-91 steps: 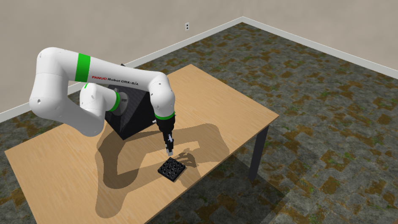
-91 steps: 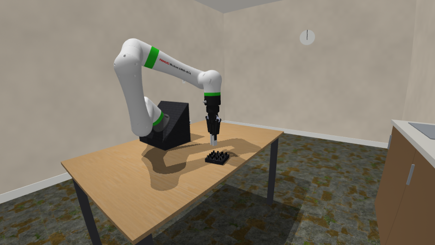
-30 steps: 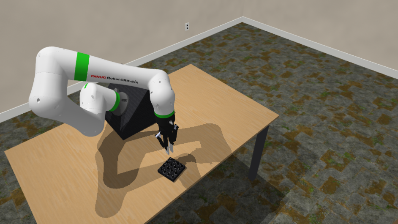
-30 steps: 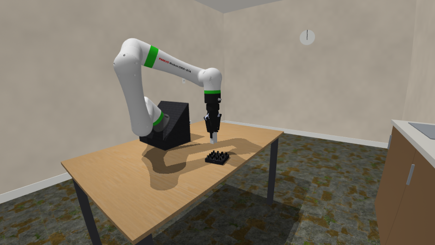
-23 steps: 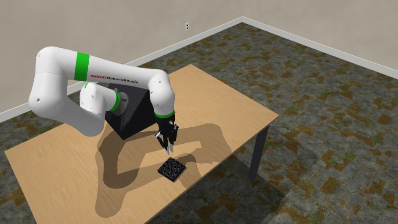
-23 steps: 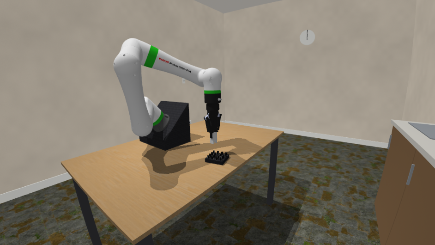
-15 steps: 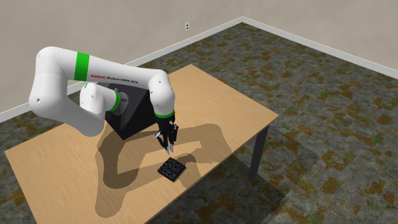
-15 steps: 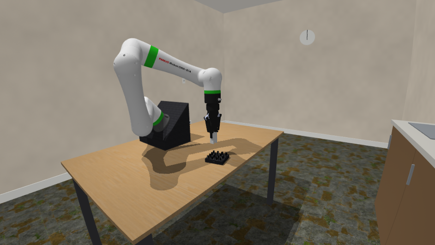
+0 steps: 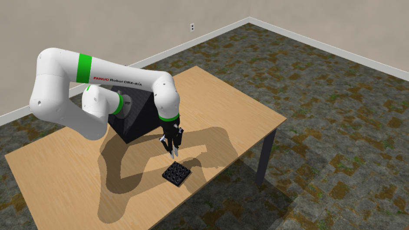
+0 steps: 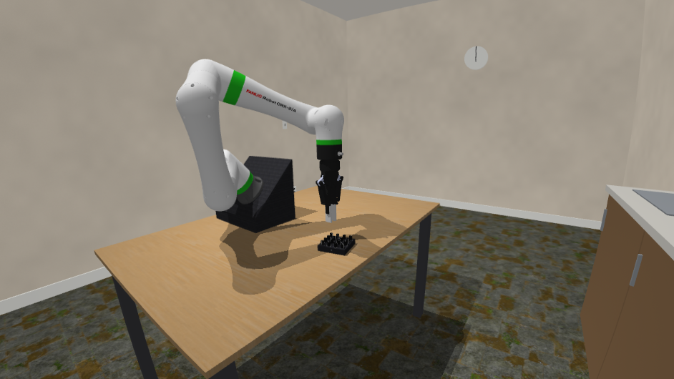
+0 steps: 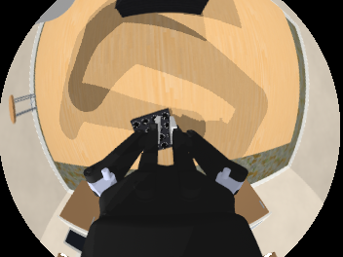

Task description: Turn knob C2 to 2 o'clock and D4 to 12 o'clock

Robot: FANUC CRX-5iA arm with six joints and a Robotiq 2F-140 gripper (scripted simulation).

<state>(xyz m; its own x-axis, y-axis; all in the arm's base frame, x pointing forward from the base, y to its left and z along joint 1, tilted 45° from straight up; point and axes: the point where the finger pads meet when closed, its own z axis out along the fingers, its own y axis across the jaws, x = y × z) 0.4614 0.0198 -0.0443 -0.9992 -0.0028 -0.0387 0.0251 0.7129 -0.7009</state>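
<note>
The knob box (image 9: 176, 172) (image 10: 333, 244) (image 11: 144, 121) is a small black square block with several black knobs. It stands on the wooden table (image 9: 228, 108) (image 10: 188, 282) near the front edge. The knob marks and lines are too small to read in any view. My gripper (image 9: 173, 154) (image 10: 330, 217) (image 11: 165, 123) points straight down and hangs a short way above the rear part of the box, not touching it. Its fingers stand close together with only a narrow gap, and nothing is between them.
The arm's black wedge-shaped base (image 9: 137, 114) (image 10: 268, 188) stands on the table behind the box. The table edge runs just in front of and to the right of the box. A brown cabinet (image 10: 631, 273) stands far off to the right.
</note>
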